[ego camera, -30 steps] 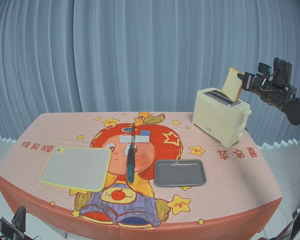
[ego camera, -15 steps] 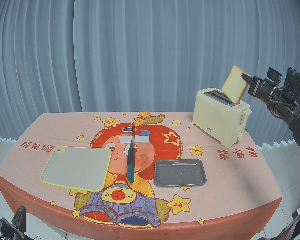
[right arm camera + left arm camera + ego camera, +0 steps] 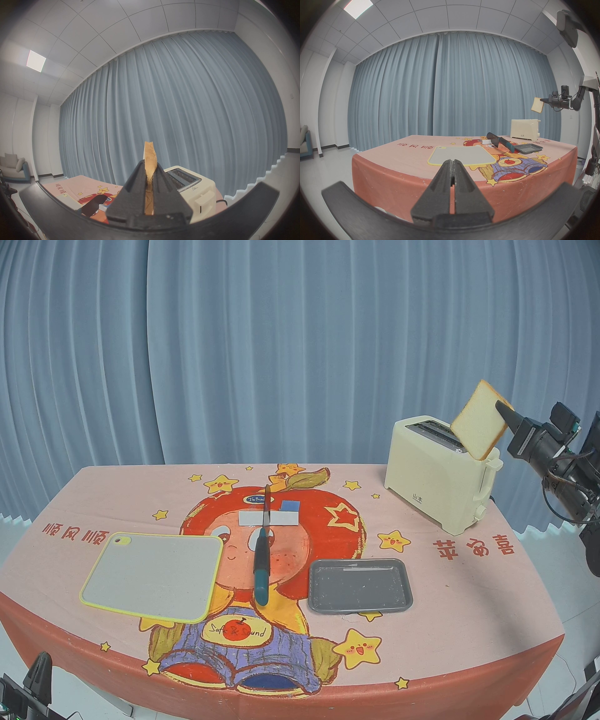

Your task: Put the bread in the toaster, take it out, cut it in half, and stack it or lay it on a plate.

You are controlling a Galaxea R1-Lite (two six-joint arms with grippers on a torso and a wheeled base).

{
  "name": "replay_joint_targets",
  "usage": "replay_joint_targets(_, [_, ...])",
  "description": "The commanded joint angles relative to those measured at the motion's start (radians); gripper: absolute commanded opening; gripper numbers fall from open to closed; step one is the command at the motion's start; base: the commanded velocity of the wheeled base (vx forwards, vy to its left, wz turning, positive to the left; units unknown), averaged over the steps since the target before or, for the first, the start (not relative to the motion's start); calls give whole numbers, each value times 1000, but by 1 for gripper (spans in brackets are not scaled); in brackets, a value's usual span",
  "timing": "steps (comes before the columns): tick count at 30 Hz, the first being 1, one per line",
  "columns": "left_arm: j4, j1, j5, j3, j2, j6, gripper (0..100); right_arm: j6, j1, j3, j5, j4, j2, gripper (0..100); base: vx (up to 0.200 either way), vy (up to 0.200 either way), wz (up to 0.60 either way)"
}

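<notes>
Low at far left, off the near edge of the table, left gripper hangs with jaws pressed together, nothing between them.

On the cartoon-printed cloth, left side: grey cutting board with yellow-green rim, lying flat. Just beside it, toward centre: knife, teal handle toward the near edge, dark blade pointing away and lying across a small white and blue block. Right of the knife, near but apart from it: flat grey rectangular plate, raised rim.

Far right corner of the table: cream toaster, two slots on top, lever on its right end.

Up in the air over the toaster's right end: bread, one square slice, pale cream face, tan-brown crust all round, tilted on a corner. From the left wrist camera it sits well above the toaster, not touching it. Right gripper comes in from the right, jaws pinching the slice at its upper right edge; the right wrist camera shows the crust edge-on, squeezed between the two black fingers. Blue curtain behind.
</notes>
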Motion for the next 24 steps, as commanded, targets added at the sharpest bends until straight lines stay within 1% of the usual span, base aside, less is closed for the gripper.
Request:
replay_joint_targets(1, [0, 0, 0, 18, -16, -1, 0, 0, 5, 26, 0, -3, -10, 0, 0, 0, 0])
replay_joint_targets(2, [0, 0, 0, 18, -16, 0, 0, 0, 7, 35, 1, -5, -14, 0, 0, 0, 0])
replay_joint_targets(6, [0, 0, 0, 18, -16, -1, 0, 2, 53, 95, 3, 9, -74, 0, 0, 0, 0])
replay_joint_targets(9, [0, 0, 0, 18, -16, 0, 0, -1, 74, 120, 5, 9, -91, 0, 0, 0, 0])
replay_joint_targets(16, [0, 0, 0, 18, -16, -1, 0, -1, 83, 133, 5, 9, -92, 0, 0, 0, 0])
replay_joint_targets(19, [0, 0, 0, 18, -16, -1, 0, 0, 100, 133, 3, 8, -89, 0, 0, 0, 0])
replay_joint_targets(24, [0, 0, 0, 18, -16, 0, 0, -3, 102, 138, 1, 8, -92, 0, 0, 0, 0])
